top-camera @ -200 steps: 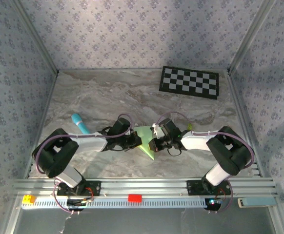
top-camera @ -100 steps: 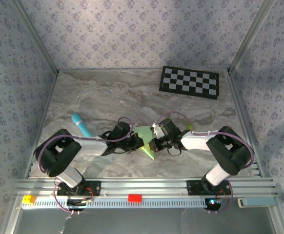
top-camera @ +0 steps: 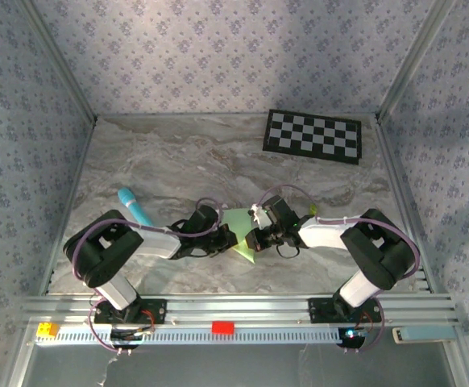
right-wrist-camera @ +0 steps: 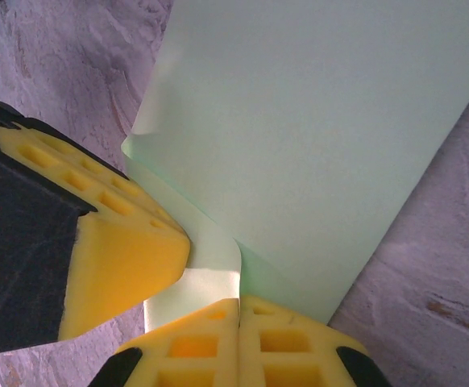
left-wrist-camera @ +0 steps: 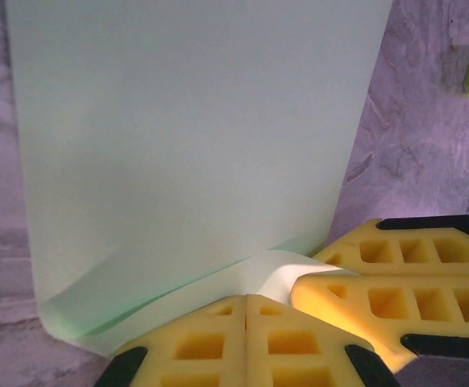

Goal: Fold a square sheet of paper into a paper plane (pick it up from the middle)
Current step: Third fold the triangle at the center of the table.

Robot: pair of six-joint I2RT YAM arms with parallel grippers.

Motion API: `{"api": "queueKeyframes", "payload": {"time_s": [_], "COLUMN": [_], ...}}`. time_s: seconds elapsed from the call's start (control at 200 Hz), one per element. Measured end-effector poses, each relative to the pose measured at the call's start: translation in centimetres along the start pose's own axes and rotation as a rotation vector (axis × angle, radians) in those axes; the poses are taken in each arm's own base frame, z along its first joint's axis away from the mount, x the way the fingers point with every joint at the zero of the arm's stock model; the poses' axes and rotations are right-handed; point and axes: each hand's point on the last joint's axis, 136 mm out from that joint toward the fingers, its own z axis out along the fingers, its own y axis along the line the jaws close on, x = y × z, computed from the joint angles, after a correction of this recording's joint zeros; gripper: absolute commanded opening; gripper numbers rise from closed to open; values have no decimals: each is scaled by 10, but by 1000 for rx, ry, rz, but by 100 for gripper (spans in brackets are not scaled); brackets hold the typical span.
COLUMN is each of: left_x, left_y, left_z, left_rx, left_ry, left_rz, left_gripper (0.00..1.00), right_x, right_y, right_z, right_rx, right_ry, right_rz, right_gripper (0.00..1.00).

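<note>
Near table [top-camera: 154, 161] front: left gripper [top-camera: 226, 238] and right gripper [top-camera: 255, 239] both clenched on the square sheet of paper [top-camera: 238, 221]; pinches side by side, probably holding a fold steady for creasing.

Place: this is looking like a robotics lab test cell, a small boxed-in booth rather than a lived-in room
Walls [top-camera: 218, 48]: flower-print panels are closing in the back and both sides
Frame: bare aluminium posts [top-camera: 60, 64] are running along the panel corners
Table [top-camera: 162, 153]: a marble-print top is lying inside that frame
Mounting: the left arm [top-camera: 105, 258] and the right arm [top-camera: 375, 250] are sitting bolted to a slotted metal rail [top-camera: 242, 307] at the near edge, with purple cables [top-camera: 287, 190] looping over them
Calibration: a black-and-white checkerboard [top-camera: 313, 135] is lying flat at the table's far right
</note>
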Motion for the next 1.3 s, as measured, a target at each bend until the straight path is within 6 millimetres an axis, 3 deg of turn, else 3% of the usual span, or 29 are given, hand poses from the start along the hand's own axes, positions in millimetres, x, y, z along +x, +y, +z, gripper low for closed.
{"api": "queueKeyframes", "payload": {"time_s": [0.15,0.37,0.54,0.645,0.75,1.0,1.299], "left_x": [0,1,1,0,0,0,1], "left_y": [1,0,0,0,0,0,0], "left_z": [1,2,2,2,2,2,2], "left_rx": [-4,-7,-17,-18,-18,-23,-28], "left_ry": [-1,0,2,1,2,3,6], "left_rz": [4,17,26,31,34,34,38], "left_gripper": [3,2,1,1,1,1,1], "right_x": [0,-1,-18,-26,-21,9,20], "right_y": [0,2,5,9,19,51,59], "right_z": [0,-4,-28,-46,-51,-36,-16], "right_rx": [0,4,10,-4,-51,-158,-154], "right_ry": [0,1,-78,-138,-135,-6,106], "right_rz": [1,20,59,79,89,77,79], "right_gripper": [1,24,35,31,18,8,6]}}
